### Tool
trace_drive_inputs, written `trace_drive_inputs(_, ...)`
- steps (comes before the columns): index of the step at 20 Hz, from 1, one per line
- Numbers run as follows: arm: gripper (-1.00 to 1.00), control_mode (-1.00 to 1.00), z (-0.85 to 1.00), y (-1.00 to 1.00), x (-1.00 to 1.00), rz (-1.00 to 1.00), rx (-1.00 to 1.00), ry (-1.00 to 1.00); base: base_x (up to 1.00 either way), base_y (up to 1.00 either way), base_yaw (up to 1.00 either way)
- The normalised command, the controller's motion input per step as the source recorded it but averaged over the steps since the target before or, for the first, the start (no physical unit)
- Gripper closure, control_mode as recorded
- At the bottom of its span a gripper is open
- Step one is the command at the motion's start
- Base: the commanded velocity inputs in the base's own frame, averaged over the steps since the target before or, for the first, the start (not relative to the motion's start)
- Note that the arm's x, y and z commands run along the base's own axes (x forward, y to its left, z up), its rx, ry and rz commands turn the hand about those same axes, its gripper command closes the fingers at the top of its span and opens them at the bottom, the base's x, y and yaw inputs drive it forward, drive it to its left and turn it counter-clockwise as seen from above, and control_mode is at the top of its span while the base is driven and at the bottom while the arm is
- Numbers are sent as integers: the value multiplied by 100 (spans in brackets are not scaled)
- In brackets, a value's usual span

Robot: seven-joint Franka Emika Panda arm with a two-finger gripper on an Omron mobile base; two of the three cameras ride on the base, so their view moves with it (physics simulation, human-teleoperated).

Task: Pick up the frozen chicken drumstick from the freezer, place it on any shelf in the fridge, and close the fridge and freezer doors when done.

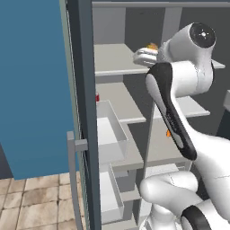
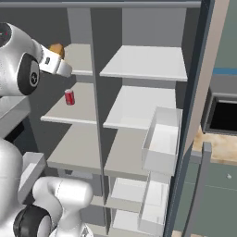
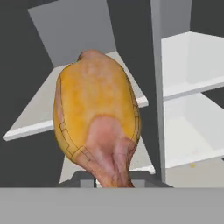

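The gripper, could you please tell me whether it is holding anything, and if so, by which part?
The gripper holds the chicken drumstick by its narrow pinkish bone end, with the fat golden end pointing away from the hand.

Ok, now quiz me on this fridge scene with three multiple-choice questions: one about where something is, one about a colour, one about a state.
1. Where is the frozen chicken drumstick?
A. in the gripper
B. on the floor
C. in a door bin

2. What colour is the small can on the second shelf?
A. blue
B. green
C. red

3. How is the door with the bar handle on the left?
A. shut
B. swung open
C. taken off

Answers:
1. A. The hand view shows the frozen chicken drumstick clamped in the gripper.
2. C. The can is red in the right base view.
3. B. The door stands wide, with the shelves bare to view.
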Motion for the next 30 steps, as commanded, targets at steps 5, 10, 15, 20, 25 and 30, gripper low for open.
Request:
trace_drive_inputs(5,100,-100,-2,-41,-100,19,-15,9,0,0,0)
trace_drive_inputs(10,100,-100,-52,-60,-100,12,-28,23,0,0,0)
trace_drive_inputs(15,100,-100,-59,-98,-100,2,-13,8,0,0,0)
trace_drive_inputs(20,100,-100,-2,-100,-74,-13,-2,-4,0,0,0)
trace_drive_inputs(25,100,-100,51,-86,13,-8,4,-19,0,0,0)
trace_drive_inputs(30,100,-100,74,-27,69,-2,11,-13,0,0,0)
